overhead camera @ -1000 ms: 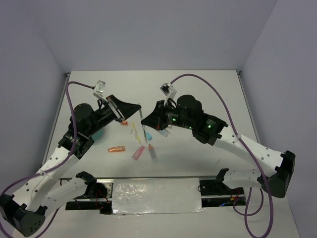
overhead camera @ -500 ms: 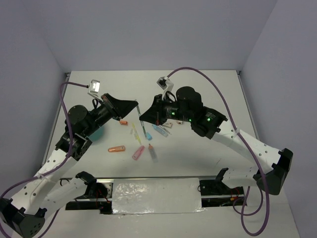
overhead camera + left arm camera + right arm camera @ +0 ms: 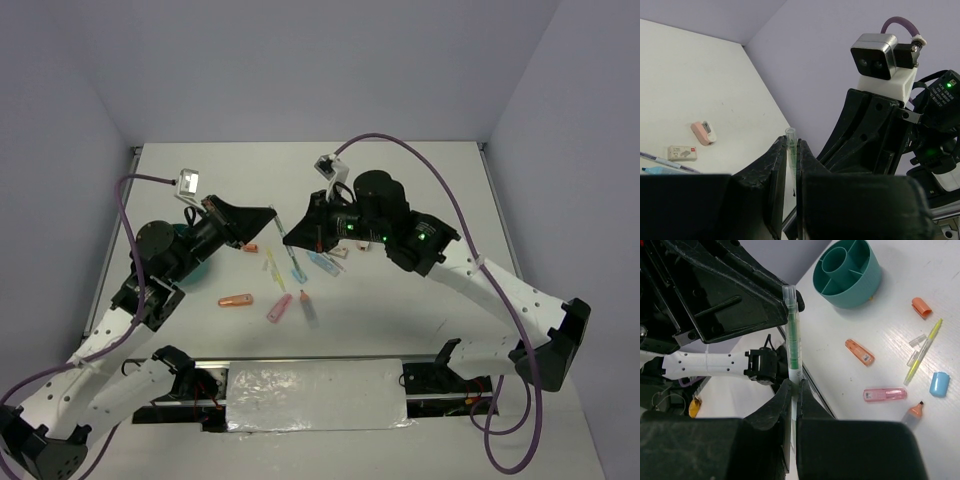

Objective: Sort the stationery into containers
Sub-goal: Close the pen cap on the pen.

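Light is bright, even and diffuse, seemingly from overhead. The white tabletop (image 3: pixel 430 180) reads almost flat, with only faint, soft-edged shadows beneath the arms. A crinkled plastic sheet (image 3: pixel 315 395) at the tabletop's near edge throws small patchy glints. A green indicator light (image 3: pixel 421 238) glows clearly on the right arm. The top view is sharp throughout.

In the left wrist view the left gripper (image 3: pixel 789 150) is a near-black, underexposed mass, soft towards the bottom edge. The pen (image 3: pixel 790 139) between its tips and the tabletop beyond are well lit. In the right wrist view the right gripper (image 3: pixel 794 387) is likewise dark and blurred low in frame, while the pen and the teal bowl (image 3: pixel 860 290) are crisp.
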